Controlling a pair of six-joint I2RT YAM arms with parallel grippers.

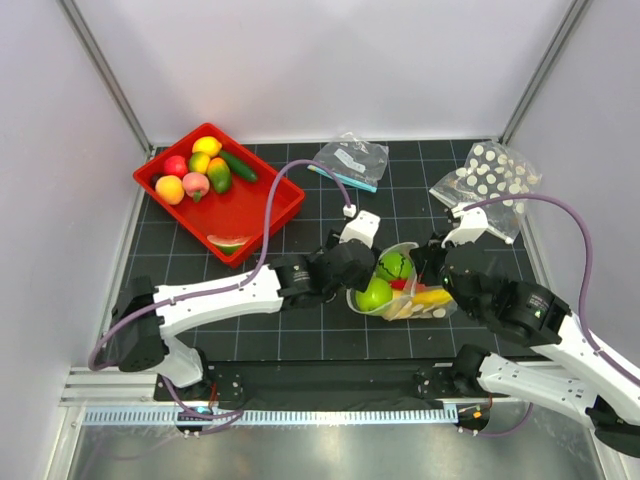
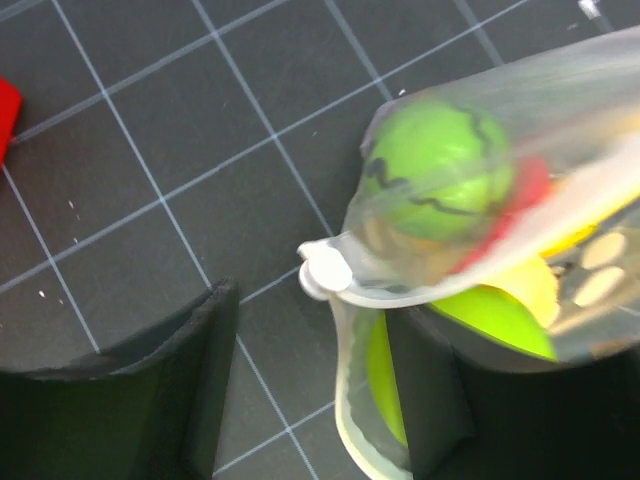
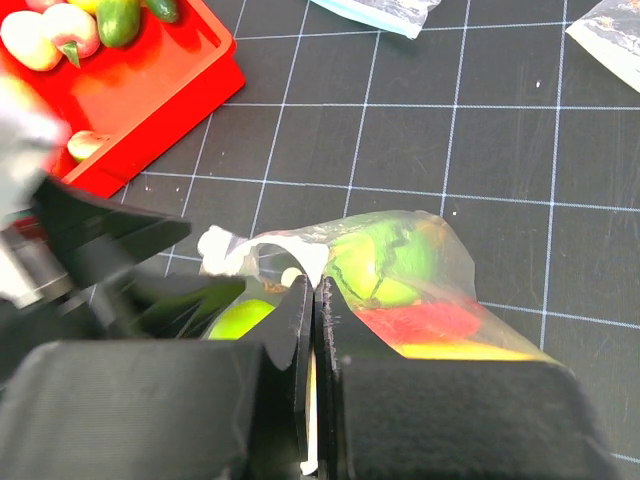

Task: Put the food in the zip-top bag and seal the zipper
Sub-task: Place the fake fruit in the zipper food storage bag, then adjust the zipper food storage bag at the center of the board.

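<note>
The zip-top bag (image 1: 405,300) lies at the table's middle and holds a green striped ball (image 2: 440,170), a plain green fruit (image 1: 374,294), a red piece (image 3: 430,322) and a yellow banana (image 1: 432,296). My right gripper (image 3: 315,285) is shut on its zipper rim (image 3: 290,245), near the white end tab (image 3: 215,248). My left gripper (image 2: 300,350) is open at the bag's mouth. Its right finger (image 2: 430,400) sits behind the curved rim (image 2: 345,400); its left finger is outside. More food (image 1: 200,170) lies in the red tray (image 1: 250,215).
A clear undotted bag with a teal strip (image 1: 350,160) lies at the back middle. A second white-dotted bag (image 1: 490,175) lies at the back right. The red tray stands at the back left. Frame posts and white walls bound the black gridded mat (image 1: 300,330).
</note>
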